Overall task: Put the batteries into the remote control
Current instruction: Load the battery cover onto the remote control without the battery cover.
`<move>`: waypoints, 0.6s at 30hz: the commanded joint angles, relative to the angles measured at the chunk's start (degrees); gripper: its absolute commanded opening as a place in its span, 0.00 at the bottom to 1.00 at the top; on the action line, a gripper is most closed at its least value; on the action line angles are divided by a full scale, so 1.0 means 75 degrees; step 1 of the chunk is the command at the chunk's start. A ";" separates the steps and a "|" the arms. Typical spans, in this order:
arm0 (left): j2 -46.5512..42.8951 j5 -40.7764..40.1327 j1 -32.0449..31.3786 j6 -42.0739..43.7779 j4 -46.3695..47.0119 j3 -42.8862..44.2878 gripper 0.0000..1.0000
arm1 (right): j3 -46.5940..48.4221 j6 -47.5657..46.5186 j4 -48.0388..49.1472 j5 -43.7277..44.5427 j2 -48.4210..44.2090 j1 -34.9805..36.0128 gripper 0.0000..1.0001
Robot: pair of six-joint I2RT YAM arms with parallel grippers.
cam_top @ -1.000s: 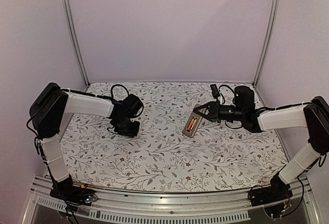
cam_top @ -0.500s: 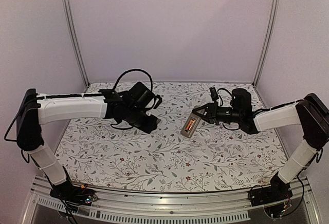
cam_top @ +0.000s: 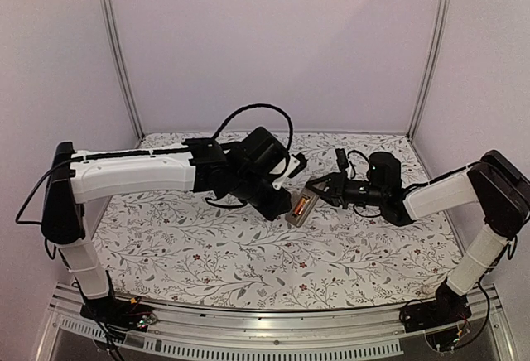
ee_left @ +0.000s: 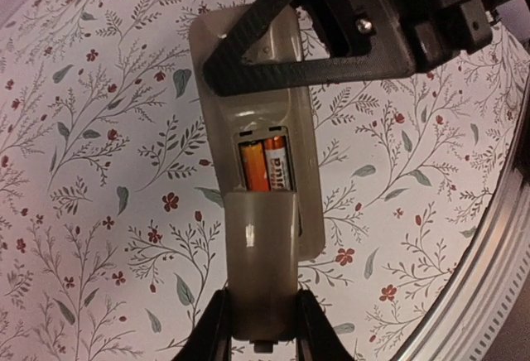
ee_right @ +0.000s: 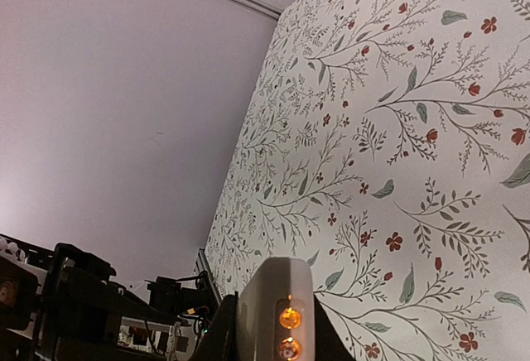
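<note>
My right gripper (cam_top: 321, 189) is shut on the remote control (cam_top: 302, 206) and holds it back side up over the middle of the table. In the left wrist view the remote's grey-tan back (ee_left: 248, 88) shows an open compartment with two orange batteries (ee_left: 267, 165) side by side in it. My left gripper (ee_left: 258, 315) is shut on a small flat grey plastic piece (ee_left: 258, 270), whose front edge lies at the compartment's near end. In the right wrist view the remote's end (ee_right: 267, 311) sits between my right gripper's (ee_right: 273, 336) fingers, with the battery ends (ee_right: 289, 318) glowing orange.
The table is covered by a floral cloth (cam_top: 248, 253). Pale walls stand at the back and both sides, with metal posts (cam_top: 116, 55) in the corners. A metal rail (cam_top: 265, 328) runs along the near edge. Both arms meet over the table's middle.
My left arm has swung from the left side of the table to the middle and reached the remote. My right gripper has shifted a little left with the remote.
</note>
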 commanded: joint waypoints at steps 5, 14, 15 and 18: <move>0.0644 -0.0057 -0.0299 0.0250 -0.0538 0.0593 0.21 | -0.0150 0.0350 0.0691 0.0250 0.0133 0.0146 0.00; 0.0846 -0.0571 -0.0315 0.0220 -0.0648 0.0859 0.21 | -0.0223 0.0508 0.1026 0.0262 0.0238 0.0290 0.00; 0.0871 -0.0589 -0.0313 0.0218 -0.0667 0.0884 0.21 | -0.0231 0.0534 0.1043 0.0268 0.0249 0.0295 0.00; 0.0979 -0.0600 -0.0310 0.0214 -0.0731 0.0990 0.21 | -0.0232 0.0564 0.1072 0.0274 0.0256 0.0312 0.00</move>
